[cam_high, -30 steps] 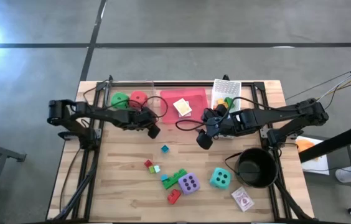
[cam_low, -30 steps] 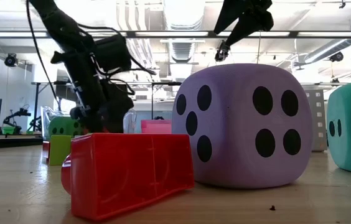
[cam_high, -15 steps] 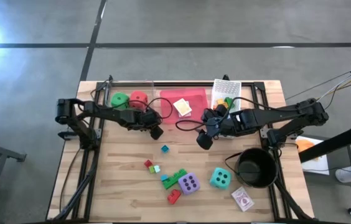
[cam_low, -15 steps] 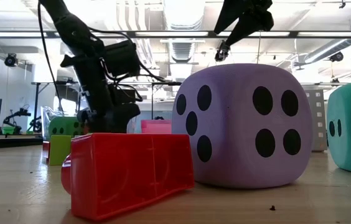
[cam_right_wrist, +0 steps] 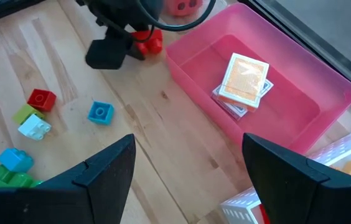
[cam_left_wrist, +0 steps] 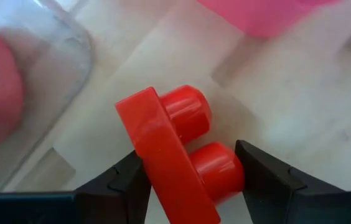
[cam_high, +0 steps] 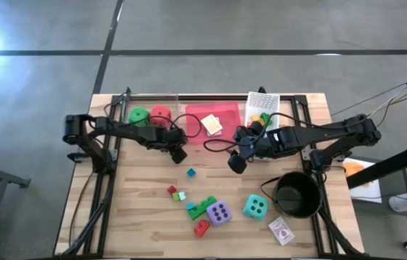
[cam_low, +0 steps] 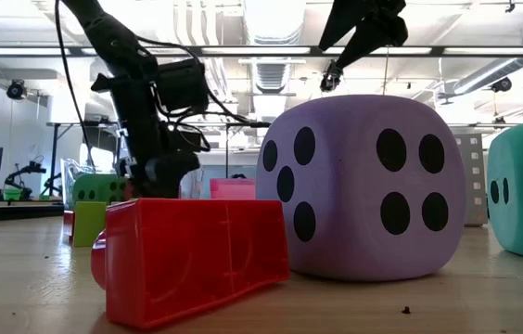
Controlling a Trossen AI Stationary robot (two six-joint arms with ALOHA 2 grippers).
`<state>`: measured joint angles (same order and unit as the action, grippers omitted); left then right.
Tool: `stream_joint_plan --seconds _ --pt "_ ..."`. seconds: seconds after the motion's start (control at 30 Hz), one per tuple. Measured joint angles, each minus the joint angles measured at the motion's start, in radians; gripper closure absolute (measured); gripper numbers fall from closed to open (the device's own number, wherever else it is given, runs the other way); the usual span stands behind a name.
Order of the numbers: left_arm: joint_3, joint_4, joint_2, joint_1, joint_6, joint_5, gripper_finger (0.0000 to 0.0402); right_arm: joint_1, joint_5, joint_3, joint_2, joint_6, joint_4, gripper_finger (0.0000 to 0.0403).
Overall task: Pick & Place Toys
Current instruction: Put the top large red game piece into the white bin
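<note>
Jaws of the left gripper [cam_left_wrist: 188, 180] bracket a red two-stud brick [cam_left_wrist: 172, 149], one finger [cam_left_wrist: 116, 186] at its flat back, the other [cam_left_wrist: 266, 180] against a stud. Whether they're pinching yet or just about to, I can't tell; looks like the grasp step. Brick sits on the tabletop [cam_high: 146, 209] just beside the clear bin's rounded corner [cam_left_wrist: 57, 50], so coming in low from the open side makes sense, since the wall blocks the other.

Brick is glossy hard plastic, rounded studs, sharp plate edge. The studs give a curved contact, so a slip is possible.

Clear bin holds the red die [cam_high: 161, 115] and green die [cam_high: 138, 115], both soft. Next to it, a pink tray [cam_right_wrist: 275, 106], smooth moulded walls, holds a small stack of card packs [cam_right_wrist: 244, 84]. Sorting seems to go by type.

Right gripper [cam_right_wrist: 188, 168] hangs over mid-table with jaws apart, empty, waiting.

Left on the bare wood planks: small teal brick [cam_high: 190, 172], cluster of small bricks [cam_high: 177, 193], green brick [cam_high: 203, 207], purple die [cam_high: 219, 213], teal die [cam_high: 255, 206], one card pack [cam_high: 281, 231]. Black round pot [cam_high: 295, 193] stands at the near right edge.
</note>
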<state>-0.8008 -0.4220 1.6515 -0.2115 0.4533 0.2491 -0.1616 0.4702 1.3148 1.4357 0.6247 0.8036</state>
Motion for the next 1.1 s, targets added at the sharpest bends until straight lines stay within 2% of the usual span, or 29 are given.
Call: stream_joint_plan --seconds 0.23,0.4,0.57,0.73,0.97,1.1 --pt "0.005 -0.005 -0.105 0.033 -0.049 -0.127 0.0204 0.000 0.000 0.000 0.000 -0.054 -0.011 0.0114" --pt "0.008 0.003 -0.228 0.106 -0.070 -0.142 0.0204 -0.006 0.000 0.000 0.000 -0.173 -0.071 0.0114" --pt "0.008 0.033 -0.365 0.216 -0.091 -0.165 0.0204 -0.049 -0.008 0.000 0.000 -0.401 -0.182 0.0114" --pt "0.009 0.153 -0.468 0.352 -0.140 -0.197 0.0204 -0.119 -0.010 -0.006 0.014 -0.678 -0.329 0.0114" --pt "0.009 0.329 -0.514 0.475 -0.209 -0.278 0.0204 -0.208 -0.010 0.006 0.151 -1.147 -0.624 0.0114" --pt "0.009 0.352 -0.523 0.482 -0.222 -0.340 0.0204 -0.242 0.007 0.049 0.252 -1.296 -0.714 0.0114"
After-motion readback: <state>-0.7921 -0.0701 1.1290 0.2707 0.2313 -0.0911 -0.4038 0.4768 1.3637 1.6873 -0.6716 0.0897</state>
